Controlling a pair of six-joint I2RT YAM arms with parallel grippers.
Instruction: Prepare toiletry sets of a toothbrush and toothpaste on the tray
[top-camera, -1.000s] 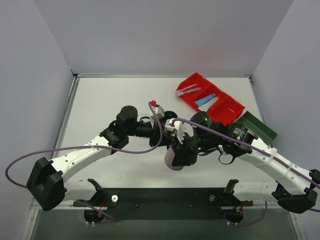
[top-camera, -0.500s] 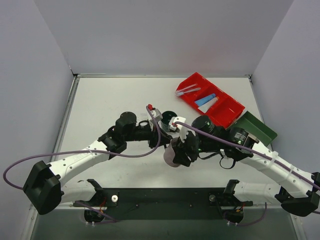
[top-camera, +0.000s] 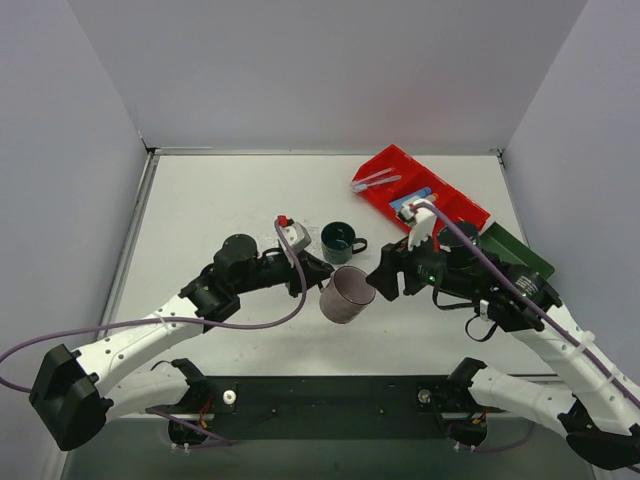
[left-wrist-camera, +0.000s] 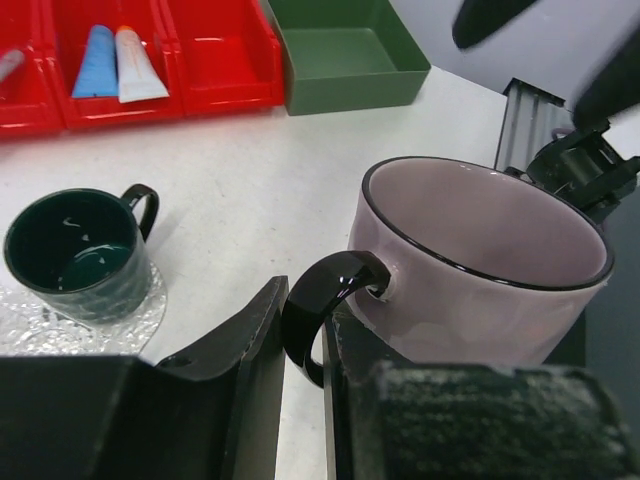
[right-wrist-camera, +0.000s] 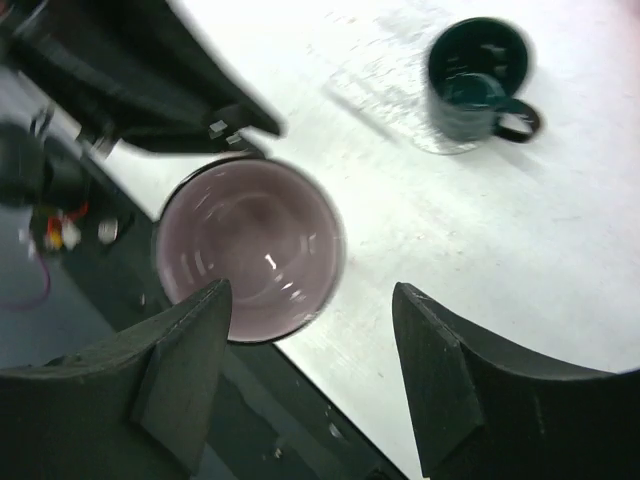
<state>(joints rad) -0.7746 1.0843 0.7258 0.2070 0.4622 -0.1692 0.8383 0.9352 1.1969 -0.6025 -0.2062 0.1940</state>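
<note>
The mauve cup hangs by its dark handle in my left gripper, which is shut on that handle. My right gripper stands open just right of the cup, touching nothing. The clear glittery tray lies under the dark green mug. A blue tube and a white tube lie together in the red bin. Wrapped toothbrushes rest in its far compartment.
A dark green rectangular tray sits to the right of the red bin. The black base rail runs along the table's near edge, just below the cup. Grey walls close in the left, right and back.
My right gripper has opened, let go of the mauve cup and drawn back to the right. The left arm has shifted left while keeping the cup by its handle.
</note>
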